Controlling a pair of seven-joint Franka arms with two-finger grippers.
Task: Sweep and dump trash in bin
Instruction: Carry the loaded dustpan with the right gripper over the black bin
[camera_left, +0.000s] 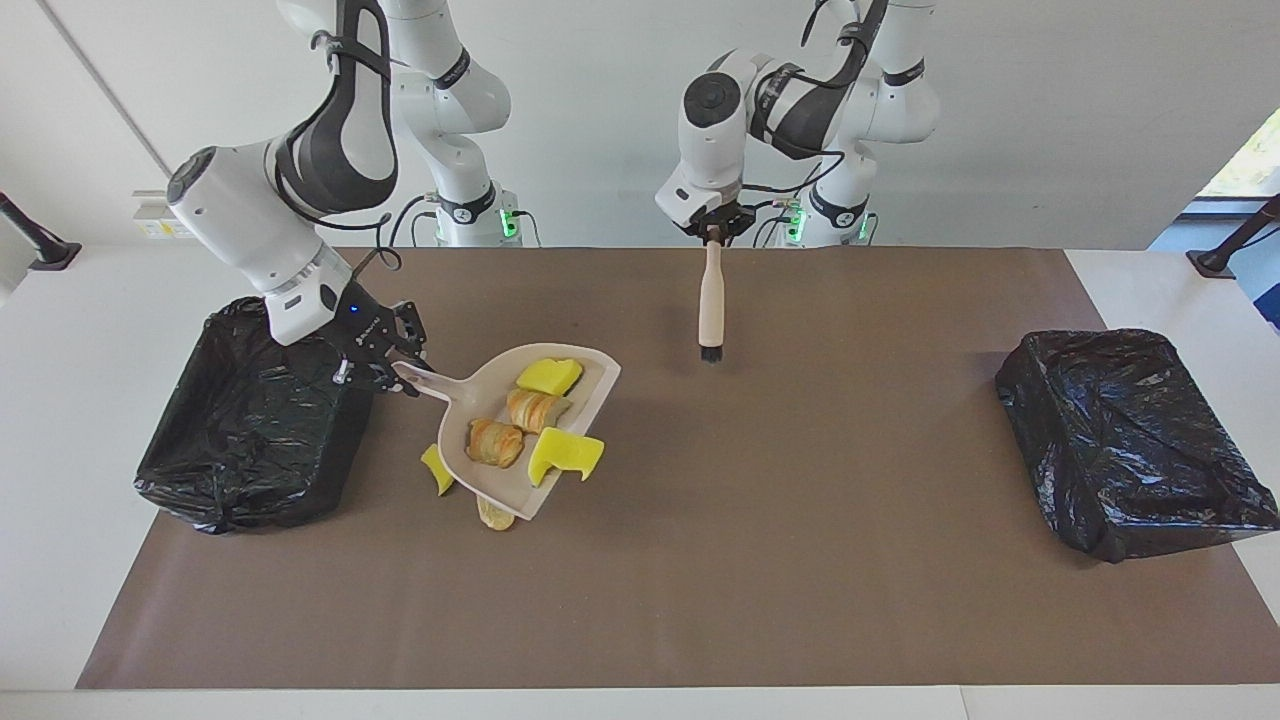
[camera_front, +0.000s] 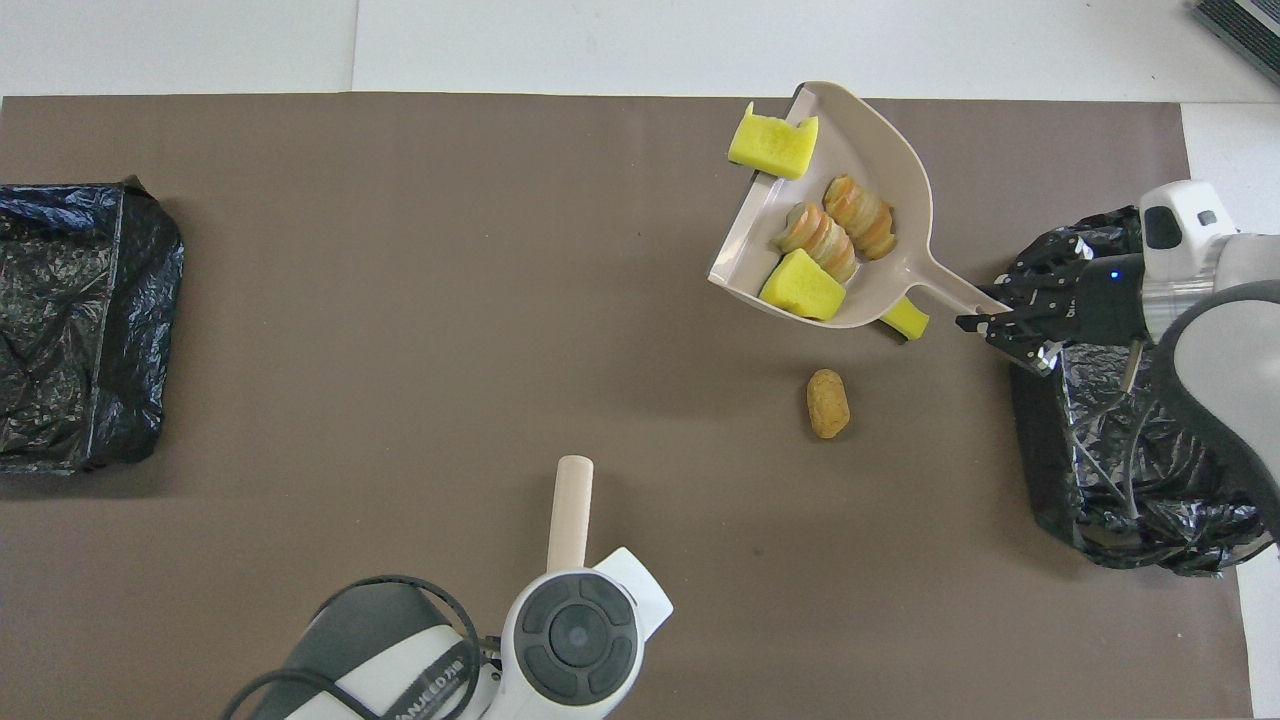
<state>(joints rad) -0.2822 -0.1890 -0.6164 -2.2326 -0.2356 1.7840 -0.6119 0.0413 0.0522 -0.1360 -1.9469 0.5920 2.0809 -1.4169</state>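
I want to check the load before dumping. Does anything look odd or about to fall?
Yes. One yellow sponge chunk hangs over the open lip of the raised dustpan, only partly supported, so it may slip off. Three scraps are not in the pan, among them a tan lump on the mat.

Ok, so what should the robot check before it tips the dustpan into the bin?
1. Grip: the right claw is shut on the dustpan handle. Ok.
2. Position: the dustpan hangs beside the bin, not over its opening. Not ok.
3. Load: a yellow sponge sticks out over the dustpan's front edge and might fall off. Not ok.
4. Nothing left out: a brown lump and a yellow scrap lie on the mat. Not ok.
5. Clear path: the left claw holds the brush roughly level over the robot's side of the mat, away from the dustpan. Ok.
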